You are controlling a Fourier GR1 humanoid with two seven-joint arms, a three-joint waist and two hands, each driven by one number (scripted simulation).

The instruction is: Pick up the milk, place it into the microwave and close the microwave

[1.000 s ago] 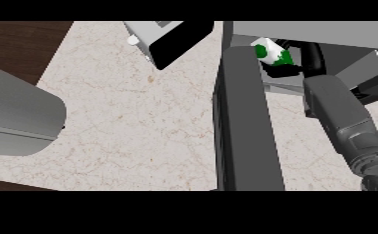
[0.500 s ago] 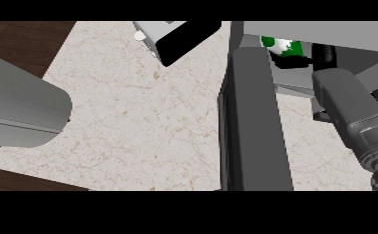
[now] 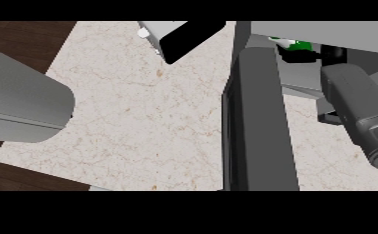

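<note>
The milk (image 3: 294, 46), a green and white carton, shows only in part at the upper right, inside the microwave's opening under its grey top (image 3: 317, 30). My right hand (image 3: 328, 57) is right beside it, black fingers curled on the carton, with the grey forearm (image 3: 356, 103) trailing down to the right edge. The microwave's dark door (image 3: 257, 128) stands open, running down the middle of the view. Of my left arm only a thick grey forearm (image 3: 29, 105) shows at the left edge; its hand is out of sight.
A pale marble counter (image 3: 148, 128) fills the middle. At the top sits a grey box with a black panel (image 3: 184, 37) and a small white knob. Dark wood floor shows beyond the counter's left edges.
My right hand has carried the milk up and to the right, deeper into the microwave, so less of the carton shows. The open door looms larger in view.
</note>
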